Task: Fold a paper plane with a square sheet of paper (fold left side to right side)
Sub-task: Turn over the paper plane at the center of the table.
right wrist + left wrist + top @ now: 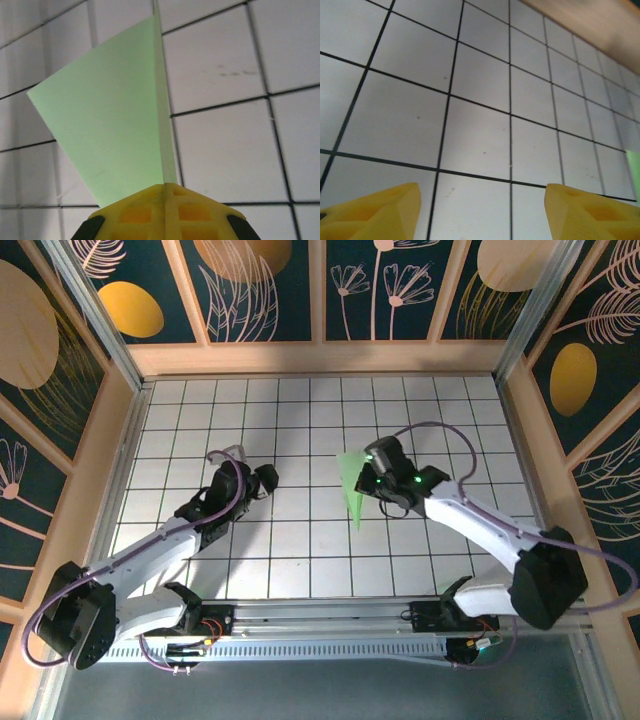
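The square sheet of paper stands folded into a slim, pointed, light green paper plane (352, 490) near the middle of the table, its tip toward the near edge. My right gripper (374, 476) is shut on its right side. In the right wrist view the yellow jaws (164, 186) are pressed together on the plane's (115, 110) crease, and one wing spreads up and to the left. My left gripper (262, 480) hovers about two tiles left of the plane. Its yellow fingers (375, 215) stand wide apart with only bare tiles between them (482, 210). A green sliver of the plane (635, 170) shows at the left wrist view's right edge.
The white gridded table (300, 410) is walled by wooden borders (320, 358) at the back and on both sides. The arms' bases and their rail (320, 625) run along the near edge.
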Tool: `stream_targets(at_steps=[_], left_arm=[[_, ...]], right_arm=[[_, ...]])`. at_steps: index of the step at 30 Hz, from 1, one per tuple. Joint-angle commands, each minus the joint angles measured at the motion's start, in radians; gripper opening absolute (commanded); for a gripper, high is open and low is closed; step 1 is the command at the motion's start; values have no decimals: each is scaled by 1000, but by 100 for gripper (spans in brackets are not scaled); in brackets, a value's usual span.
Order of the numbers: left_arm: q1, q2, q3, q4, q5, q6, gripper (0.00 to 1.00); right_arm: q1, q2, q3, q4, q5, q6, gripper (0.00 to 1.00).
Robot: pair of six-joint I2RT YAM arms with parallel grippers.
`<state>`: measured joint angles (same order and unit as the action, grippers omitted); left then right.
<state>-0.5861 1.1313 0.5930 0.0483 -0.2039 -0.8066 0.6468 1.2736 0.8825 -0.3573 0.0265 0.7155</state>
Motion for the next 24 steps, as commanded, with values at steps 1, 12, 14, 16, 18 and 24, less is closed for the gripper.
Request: stream_targets(at_steps=[1, 12, 14, 16, 18, 24], left_arm=[[11, -19, 4, 10, 55, -34, 67], [11, -51, -2, -19, 32, -59, 69], [11, -53, -7, -19, 34, -64, 70], [10, -54, -10, -22, 35, -69, 70], [10, -54, -12, -30, 33, -69, 70], [10, -55, -14, -38, 25, -74, 71]], right_arm=[[-78, -35, -90, 311, -329, -154, 0], [-160, 209, -202, 734, -617, -176, 0], [-160, 284, -199, 790, -632, -162, 0], [-162, 362, -189, 842, -664, -147, 0], [-162, 422, -177, 871, -672, -130, 0], [-169, 526, -177, 915, -650, -82, 0]])
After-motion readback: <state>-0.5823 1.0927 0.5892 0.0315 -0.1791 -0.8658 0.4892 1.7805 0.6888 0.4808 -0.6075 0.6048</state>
